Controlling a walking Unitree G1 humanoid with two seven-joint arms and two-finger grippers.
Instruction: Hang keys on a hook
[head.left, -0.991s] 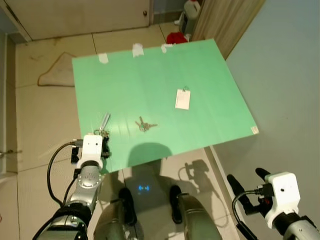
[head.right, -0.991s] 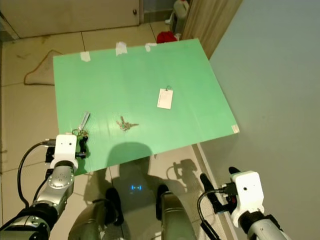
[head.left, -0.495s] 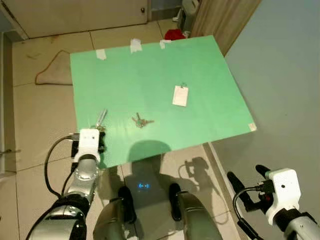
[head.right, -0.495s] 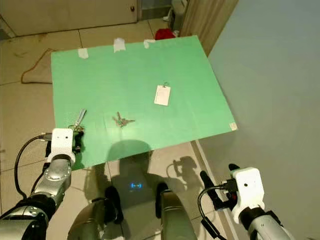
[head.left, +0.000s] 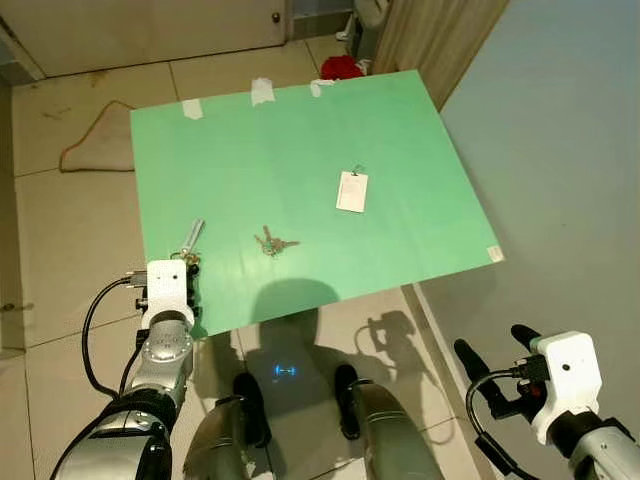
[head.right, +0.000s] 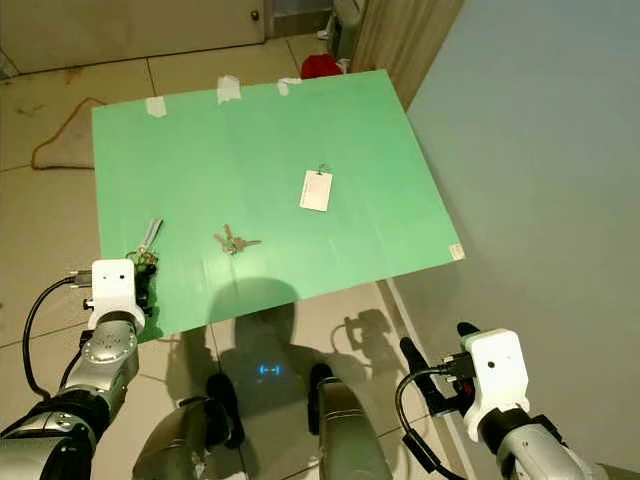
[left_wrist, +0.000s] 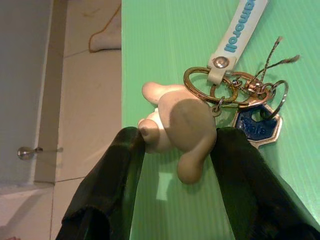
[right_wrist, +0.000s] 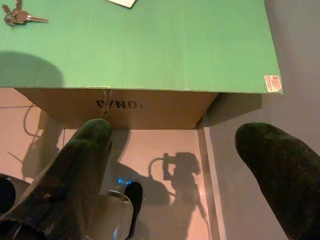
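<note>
Two black fingers of the left gripper (left_wrist: 177, 145) pinch a smooth beige charm (left_wrist: 177, 127) on ringed keys (left_wrist: 250, 107) at the ribbed green board's (head.left: 300, 150) near-left edge. Loose keys (head.left: 272, 243) and a white tag (head.left: 352, 191) lie farther in; the right gripper (right_wrist: 180, 150) hangs spread.

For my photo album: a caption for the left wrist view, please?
Left tool closing around a beige figurine keychain on the green board.

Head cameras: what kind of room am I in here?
Likely a home hallway or entry area. Beige tiled floor, a closed door at the far wall, and a wood-grain panel beside a grey wall. The work surface is a cardboard box topped with a green sheet.
</note>
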